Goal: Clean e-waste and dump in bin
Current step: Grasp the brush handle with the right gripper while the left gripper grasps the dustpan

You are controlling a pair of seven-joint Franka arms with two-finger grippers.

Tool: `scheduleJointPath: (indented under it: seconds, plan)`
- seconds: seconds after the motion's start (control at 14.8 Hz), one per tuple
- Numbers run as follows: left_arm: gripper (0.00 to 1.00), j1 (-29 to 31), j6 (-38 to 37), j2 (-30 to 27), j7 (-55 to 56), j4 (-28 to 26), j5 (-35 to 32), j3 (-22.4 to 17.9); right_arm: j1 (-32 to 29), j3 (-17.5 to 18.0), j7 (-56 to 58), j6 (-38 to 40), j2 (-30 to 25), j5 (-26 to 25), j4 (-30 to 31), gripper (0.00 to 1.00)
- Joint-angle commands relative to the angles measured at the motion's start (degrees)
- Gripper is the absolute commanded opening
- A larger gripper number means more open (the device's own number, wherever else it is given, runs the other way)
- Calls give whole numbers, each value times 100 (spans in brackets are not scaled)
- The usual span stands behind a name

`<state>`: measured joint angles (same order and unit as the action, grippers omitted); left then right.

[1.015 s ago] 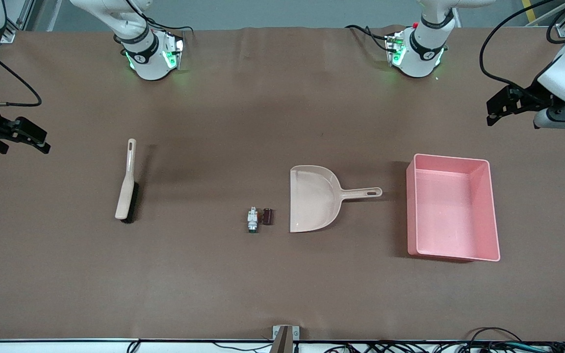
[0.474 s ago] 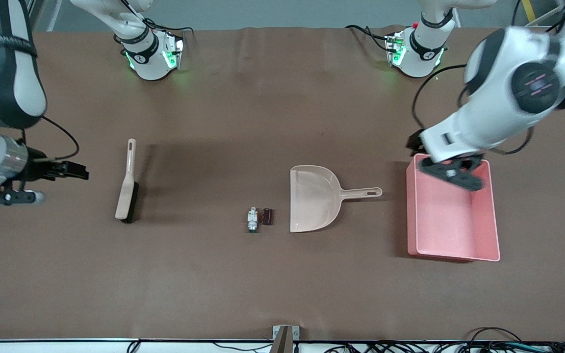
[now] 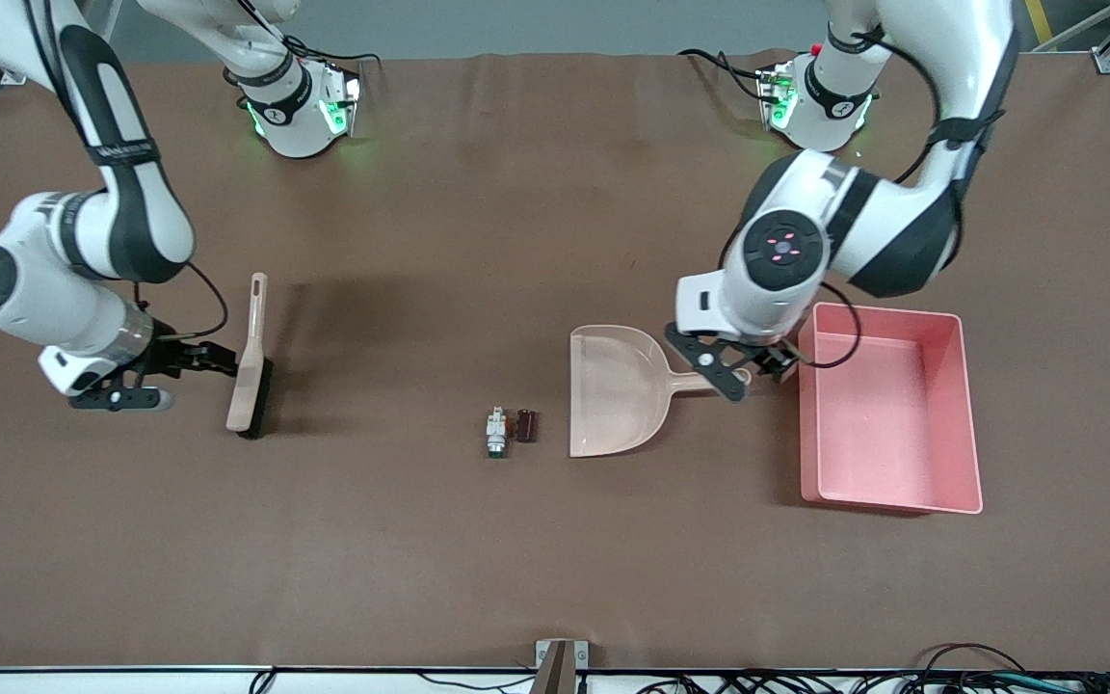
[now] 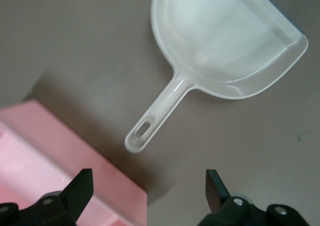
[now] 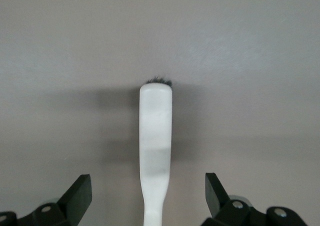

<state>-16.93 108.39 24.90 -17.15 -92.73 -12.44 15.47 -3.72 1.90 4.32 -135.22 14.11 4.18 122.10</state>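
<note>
White-and-silver and dark cylindrical e-waste [image 3: 509,429] lie close together.

Pink bin [image 3: 887,487]; beige dustpan [image 3: 613,390]; e-waste [image 3: 509,429] white-silver, seemingly dark brown

You've got a matt brown table cover [image 3: 516,559], slightly wrinkled like paper or cloth. The dustpan [image 4: 225,40] is smooth, semi-glossy beige plastic, same as the brush [image 5: 156,151] handle. The pink bin [image 3: 887,414] looks like smooth plastic too.
</note>
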Motion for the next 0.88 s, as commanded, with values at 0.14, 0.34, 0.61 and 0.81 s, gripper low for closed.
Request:
scheduleJointPath:
  seconds: [0.14,0.34,0.61,0.81]
  plan:
    - [95,-126,586,586,-1262,133,-338,18,143,12,-124,-830,346,57,384,100]
    - [93,-249,639,692,-1555,28,-803,18,152,4,-115,-1059,513,30,384,100]
    - [90,-240,1236,858,-1861,-166,-980,18,143,-5,-115,-1182,671,4,384,100]
    - [89,-258,1360,1043,-1959,-175,-1120,18,143,-14,-80,-1156,707,-14,384,81]
